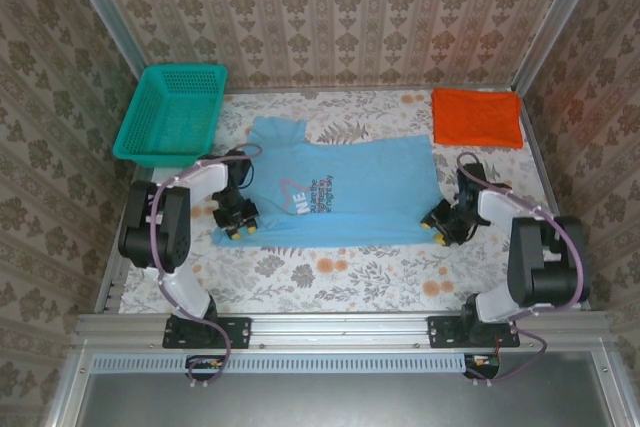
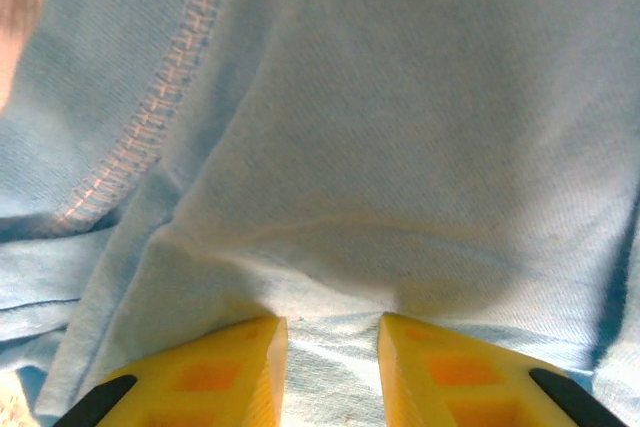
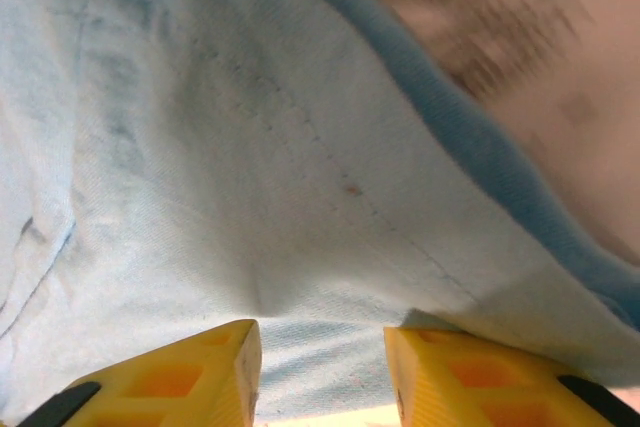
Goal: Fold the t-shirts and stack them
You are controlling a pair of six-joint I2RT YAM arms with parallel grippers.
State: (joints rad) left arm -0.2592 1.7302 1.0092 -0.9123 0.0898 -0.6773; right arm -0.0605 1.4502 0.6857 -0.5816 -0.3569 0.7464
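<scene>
Left end effector (image 2: 330,325): yellow fingers narrowly parted, tips down on the light blue t-shirt (image 1: 330,187) near its near-left edge, cloth puckered across the gap

Right end effector (image 3: 321,331): fingers parted somewhat wider, tips on the same shirt by its near-right hem, cloth lying loose between them

Light blue t-shirt: spread flat mid-bench (image 1: 340,267), print up, between both arms

Orange t-shirt (image 1: 477,117): folded square, far right corner

Teal basket (image 1: 135,137): far left corner, well apart from both shirts

Beige damask wallpaper walls (image 1: 330,7); floral tabletop (image 1: 330,272).
</scene>
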